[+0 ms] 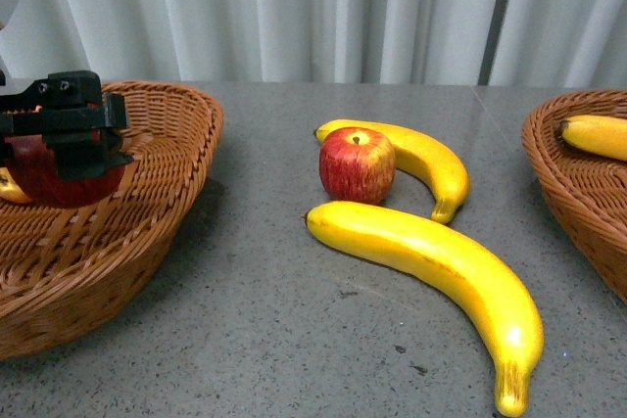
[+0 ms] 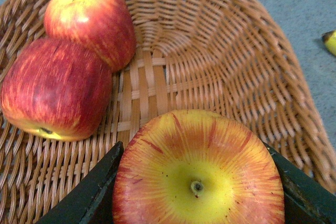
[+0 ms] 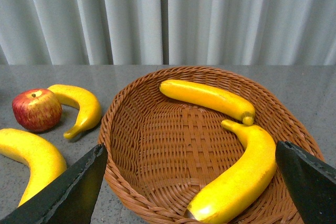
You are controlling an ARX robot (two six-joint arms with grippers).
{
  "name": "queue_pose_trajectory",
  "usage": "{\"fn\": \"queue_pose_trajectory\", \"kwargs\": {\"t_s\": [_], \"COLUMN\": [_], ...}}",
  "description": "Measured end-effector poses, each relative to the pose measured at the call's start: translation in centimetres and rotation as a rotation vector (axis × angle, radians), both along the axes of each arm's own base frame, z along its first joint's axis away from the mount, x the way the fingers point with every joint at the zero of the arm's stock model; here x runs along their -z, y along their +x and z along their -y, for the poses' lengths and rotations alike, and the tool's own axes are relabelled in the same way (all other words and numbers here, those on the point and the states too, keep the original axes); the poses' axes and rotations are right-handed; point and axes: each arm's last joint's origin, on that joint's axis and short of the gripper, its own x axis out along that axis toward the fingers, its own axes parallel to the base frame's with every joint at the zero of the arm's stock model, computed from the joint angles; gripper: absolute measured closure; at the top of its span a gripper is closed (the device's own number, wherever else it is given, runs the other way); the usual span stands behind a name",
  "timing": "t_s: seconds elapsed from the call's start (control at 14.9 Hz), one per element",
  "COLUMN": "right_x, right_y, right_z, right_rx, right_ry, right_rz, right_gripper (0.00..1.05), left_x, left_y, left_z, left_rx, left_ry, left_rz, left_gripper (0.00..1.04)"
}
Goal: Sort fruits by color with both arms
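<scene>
My left gripper point(image 1: 69, 139) is opening to let go of a red apple point(image 1: 61, 181) in the left wicker basket point(image 1: 167, 193). In the left wrist view this apple point(image 2: 197, 174) shows its yellow top and stem between the jaws, with two more red apples point(image 2: 55, 90) point(image 2: 92, 22) lying in the basket point(image 2: 220, 61). One red apple point(image 1: 357, 164) and two bananas point(image 1: 426, 159) point(image 1: 441, 271) lie on the table. My right gripper point(image 3: 191, 192) is open over the right basket point(image 3: 157, 150), which holds two bananas point(image 3: 207, 98) point(image 3: 239, 174).
The right basket's rim point(image 1: 549, 159) with a banana point(image 1: 596, 135) shows at the front view's right edge. A grey curtain point(image 1: 323, 7) hangs behind the grey table point(image 1: 265, 320). The table apple point(image 3: 37, 109) and bananas point(image 3: 81, 106) point(image 3: 31, 156) lie beside the right basket.
</scene>
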Motion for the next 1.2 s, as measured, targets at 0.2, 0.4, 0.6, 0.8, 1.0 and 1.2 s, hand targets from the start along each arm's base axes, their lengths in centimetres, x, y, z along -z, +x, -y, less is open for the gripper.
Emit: {"fn": "queue_pose_trajectory", "kwargs": {"t_s": [0.2,0.4,0.6,0.8,1.0,1.2], "right_x": [0.0,0.0,0.0,0.0,0.0,0.0], "right_y": [0.0,0.0,0.0,0.0,0.0,0.0], "right_z": [0.0,0.0,0.0,0.0,0.0,0.0], "right_rx": [0.000,0.000,0.000,0.000,0.000,0.000], "right_ry": [0.000,0.000,0.000,0.000,0.000,0.000], "right_rz": [0.000,0.000,0.000,0.000,0.000,0.000], "right_gripper": [0.07,0.07,0.07,0.07,0.07,0.07], "left_x": [1.9,0.8,-5.6,-5.7,-3.3,-1.1], "left_y": [-0.2,-1.4,-3.4,2.1,7.0,9.1], "left_z": [-0.6,0.4,3.2,7.5,12.4,15.5], "left_rx": [-0.040,-0.024,0.095,0.339,0.515,0.589], "left_ry": [-0.047,-0.041,-0.013,0.069,0.149,0.167], "left_rz": [-0.081,-0.053,0.162,0.189,0.123,0.063], "left_gripper": [0.33,0.05,0.07,0.07,0.07,0.07]}}
